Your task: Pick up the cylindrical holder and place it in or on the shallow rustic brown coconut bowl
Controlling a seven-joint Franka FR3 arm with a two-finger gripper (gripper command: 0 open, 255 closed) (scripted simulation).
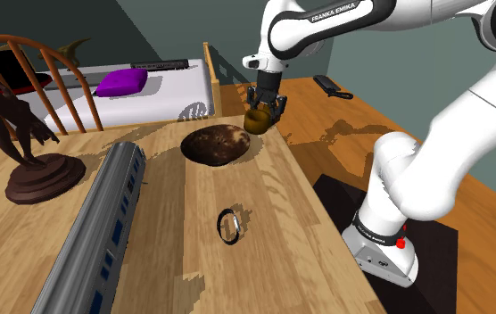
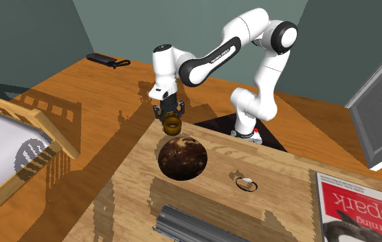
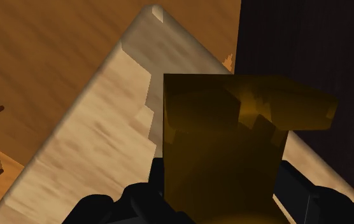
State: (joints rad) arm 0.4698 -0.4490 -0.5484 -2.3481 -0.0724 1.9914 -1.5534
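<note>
The holder (image 1: 257,121), a golden-brown cylinder, hangs just beside and above the bowl (image 1: 215,144), pinched between the gripper's (image 2: 172,121) fingers (image 3: 137,200), which stand apart only by its width.

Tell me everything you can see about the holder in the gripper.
The holder is a small, dark golden-brown cylinder, hollow like a cup. The black gripper clasps it between its fingers, in the air over a corner of the table, near the brown bowl. Nothing else touches it.
</note>
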